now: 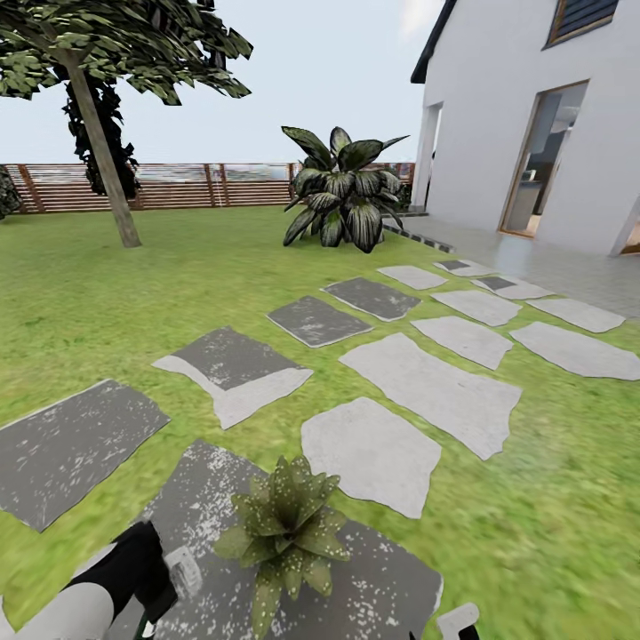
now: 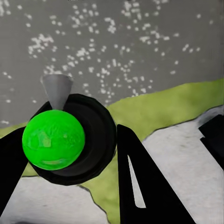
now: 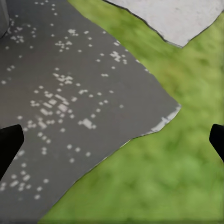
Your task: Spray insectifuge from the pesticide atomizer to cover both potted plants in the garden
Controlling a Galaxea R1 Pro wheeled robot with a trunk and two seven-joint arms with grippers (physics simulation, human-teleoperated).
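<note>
A green lawn point(image 1: 107, 293) lay under a pale sky, crossed by flat grey and pale stepping stones point(image 1: 427, 382). A brown slatted fence point(image 1: 178, 185) ran along the far edge behind a leaning tree point(image 1: 98, 142) and a big striped broad-leaved plant point(image 1: 342, 191). At the right stood a white house point(image 1: 516, 116) with a glazed door point(image 1: 542, 160) and paved terrace point(image 1: 551, 267).

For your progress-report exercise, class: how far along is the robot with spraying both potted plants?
Looks done: the pesticide atomizer sits between the fingers of the left pincer, apparently picked up. In hand: one potted plant stands on a dark stepping stone just ahead of the arms. No spray is visible. Left: covering this plant, then a second one. The right pincer is open.
</note>
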